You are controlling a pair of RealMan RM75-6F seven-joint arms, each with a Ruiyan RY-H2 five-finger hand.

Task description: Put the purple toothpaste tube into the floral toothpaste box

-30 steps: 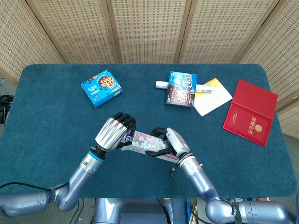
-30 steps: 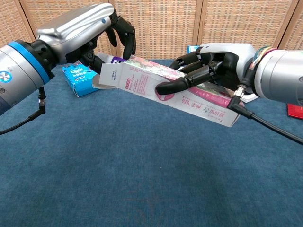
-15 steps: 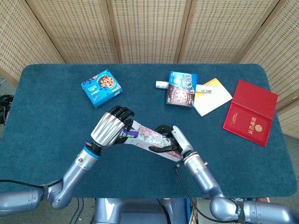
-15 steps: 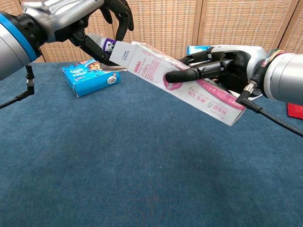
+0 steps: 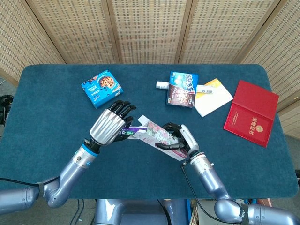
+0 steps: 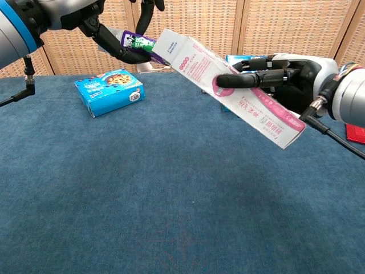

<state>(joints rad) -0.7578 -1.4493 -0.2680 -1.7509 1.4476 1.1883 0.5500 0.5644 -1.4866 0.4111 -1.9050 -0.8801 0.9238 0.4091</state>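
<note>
The floral toothpaste box (image 5: 159,136) (image 6: 228,85) is held off the table, its open end tilted up toward my left. My right hand (image 5: 180,139) (image 6: 282,77) grips it around the middle. The purple toothpaste tube (image 5: 132,131) (image 6: 138,43) is in my left hand (image 5: 110,125) (image 6: 85,17), its far end at the box's open mouth. How far the tube sits inside I cannot tell. Both hands are raised above the blue table (image 5: 56,117).
A blue cookie box (image 5: 101,88) (image 6: 109,91) lies at the back left. At the back right lie a blue snack box (image 5: 182,89), a white tube (image 5: 161,85), a yellow-and-white booklet (image 5: 213,97) and a red booklet (image 5: 251,112).
Both hands have risen with box and tube. The box's open end has tipped higher, and more of the purple tube shows outside the mouth than before.
</note>
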